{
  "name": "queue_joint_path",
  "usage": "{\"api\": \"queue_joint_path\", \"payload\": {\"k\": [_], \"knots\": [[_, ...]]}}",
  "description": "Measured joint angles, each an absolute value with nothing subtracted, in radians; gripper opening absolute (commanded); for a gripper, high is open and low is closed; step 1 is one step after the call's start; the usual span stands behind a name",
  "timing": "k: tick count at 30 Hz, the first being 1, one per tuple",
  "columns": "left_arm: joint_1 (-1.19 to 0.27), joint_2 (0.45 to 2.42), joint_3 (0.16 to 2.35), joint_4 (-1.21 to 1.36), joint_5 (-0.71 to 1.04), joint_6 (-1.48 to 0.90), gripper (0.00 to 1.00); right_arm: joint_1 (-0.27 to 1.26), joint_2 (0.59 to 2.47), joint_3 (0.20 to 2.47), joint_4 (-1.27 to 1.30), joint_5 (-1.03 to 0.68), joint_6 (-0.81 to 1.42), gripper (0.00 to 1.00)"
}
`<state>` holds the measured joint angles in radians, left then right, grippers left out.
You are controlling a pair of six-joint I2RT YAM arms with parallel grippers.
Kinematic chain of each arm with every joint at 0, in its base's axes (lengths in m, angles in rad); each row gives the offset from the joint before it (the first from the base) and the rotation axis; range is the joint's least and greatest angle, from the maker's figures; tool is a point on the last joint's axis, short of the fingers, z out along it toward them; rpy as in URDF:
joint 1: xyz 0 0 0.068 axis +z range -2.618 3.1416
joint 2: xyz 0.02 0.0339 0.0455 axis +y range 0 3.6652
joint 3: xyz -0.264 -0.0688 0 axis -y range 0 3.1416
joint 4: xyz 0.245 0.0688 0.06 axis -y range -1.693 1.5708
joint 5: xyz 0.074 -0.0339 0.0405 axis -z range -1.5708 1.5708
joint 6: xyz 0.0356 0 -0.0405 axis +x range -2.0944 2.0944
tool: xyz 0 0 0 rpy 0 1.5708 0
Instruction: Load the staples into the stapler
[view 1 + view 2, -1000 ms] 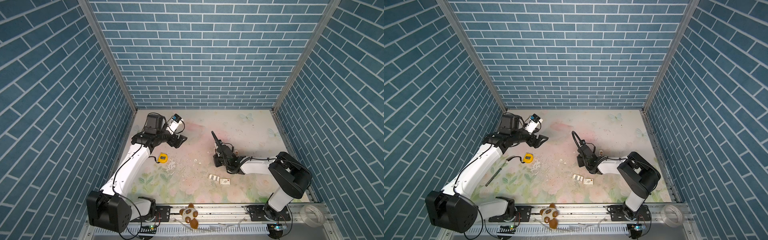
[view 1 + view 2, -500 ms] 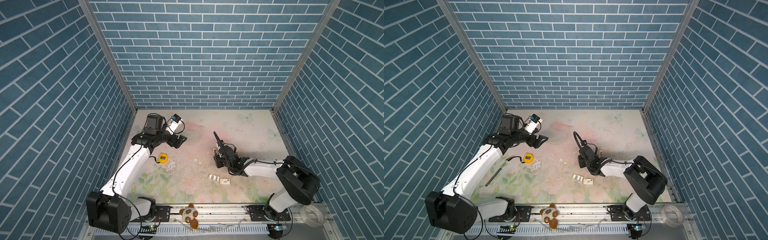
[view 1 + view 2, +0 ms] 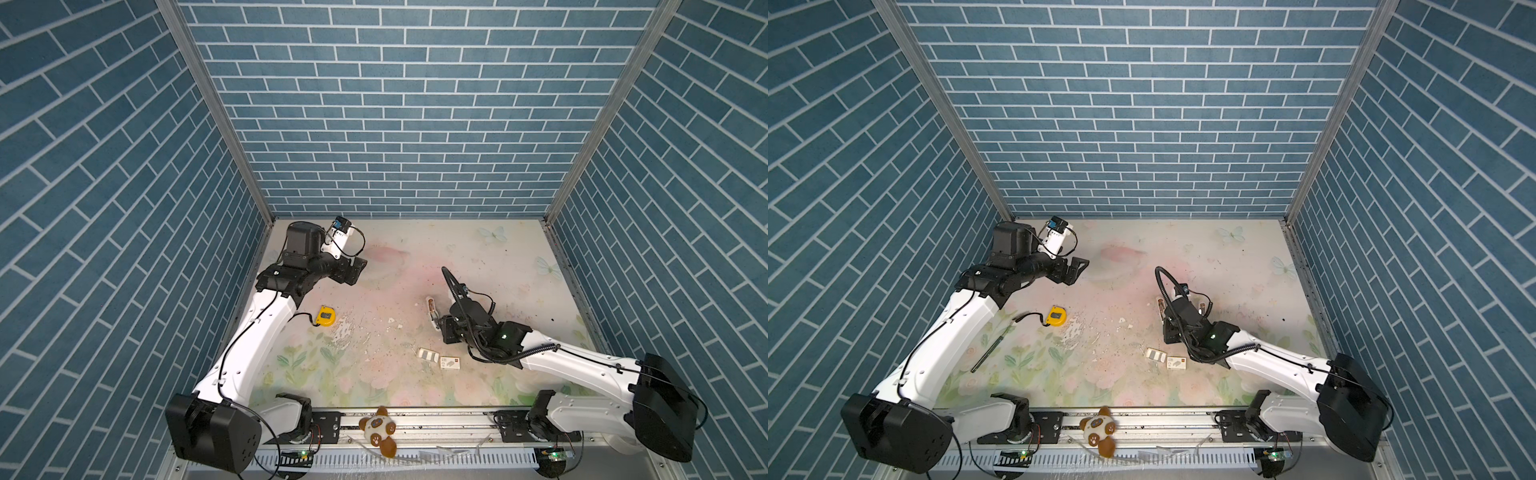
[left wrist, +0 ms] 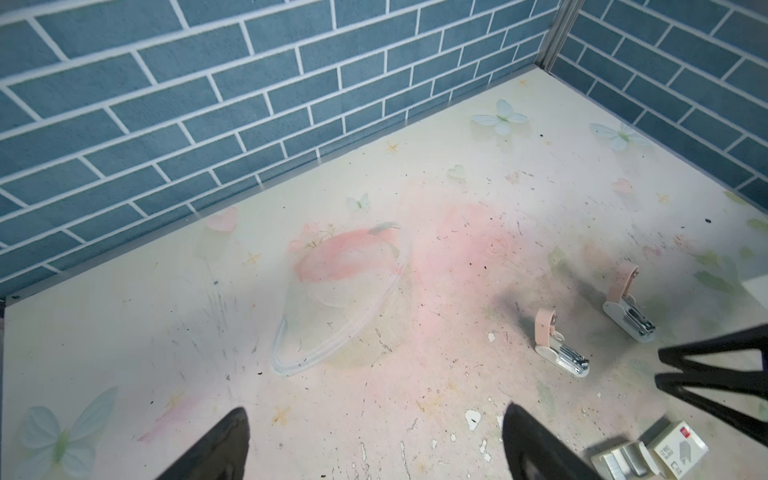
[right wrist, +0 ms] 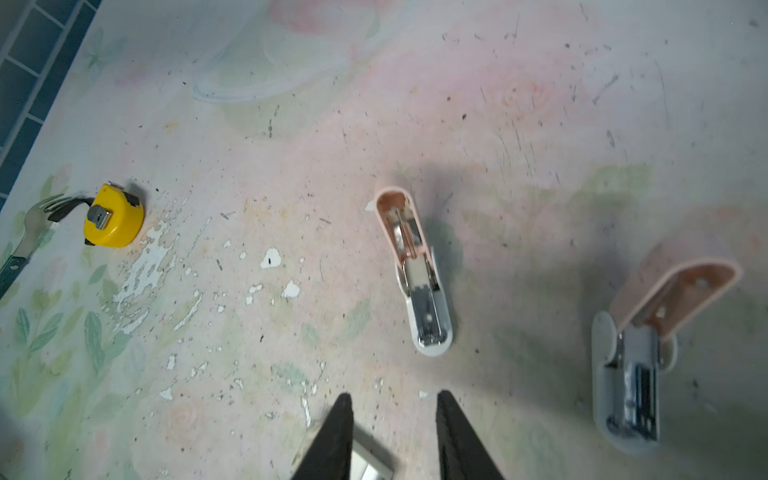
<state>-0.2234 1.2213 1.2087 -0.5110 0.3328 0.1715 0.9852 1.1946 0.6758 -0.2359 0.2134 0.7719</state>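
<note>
Two alike staplers stand with their pink lids swung up off white bases, one (image 5: pixel 419 282) straight ahead of my right gripper (image 5: pixel 395 409) and one (image 5: pixel 631 374) off to its side. In a top view the nearer stapler (image 3: pixel 432 309) lies just beyond that gripper (image 3: pixel 445 332). The right jaws stand apart over bare table. The staples' white tray (image 3: pixel 429 355) with grey strips and its printed sleeve (image 3: pixel 450 363) lie beside the right wrist, and the tray's edge (image 5: pixel 370 461) shows under one finger. My left gripper (image 3: pixel 357 268) hovers wide open and empty at the back left (image 4: pixel 374 415).
A yellow tape measure (image 3: pixel 325 316) lies near the left arm, with a fork (image 3: pixel 992 347) beyond it by the left wall. A plush toy (image 3: pixel 379 428) sits on the front rail. Brick walls enclose the table on three sides.
My right arm has dropped its elbow out to the right and the right gripper has drawn back a little from the stapler. The left arm has moved a little.
</note>
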Motion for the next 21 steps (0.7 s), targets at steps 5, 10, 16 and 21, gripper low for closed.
{"api": "queue_joint_path", "payload": {"k": [5, 10, 16, 21], "knots": [[-0.244, 1.221, 1.224, -0.512, 0.325, 0.149, 0.96, 1.097, 1.182, 0.676, -0.314, 0.219, 0.933, 0.32], [-0.27, 1.221, 1.224, -0.518, 0.318, 0.145, 0.96, 1.169, 1.269, 0.711, -0.364, 0.225, 1.034, 0.32], [-0.274, 1.221, 1.224, -0.518, 0.318, 0.141, 0.96, 1.188, 1.379, 0.787, -0.385, 0.225, 1.08, 0.31], [-0.275, 1.221, 1.224, -0.518, 0.321, 0.137, 0.96, 1.19, 1.42, 0.807, -0.38, 0.225, 1.097, 0.28]]}}
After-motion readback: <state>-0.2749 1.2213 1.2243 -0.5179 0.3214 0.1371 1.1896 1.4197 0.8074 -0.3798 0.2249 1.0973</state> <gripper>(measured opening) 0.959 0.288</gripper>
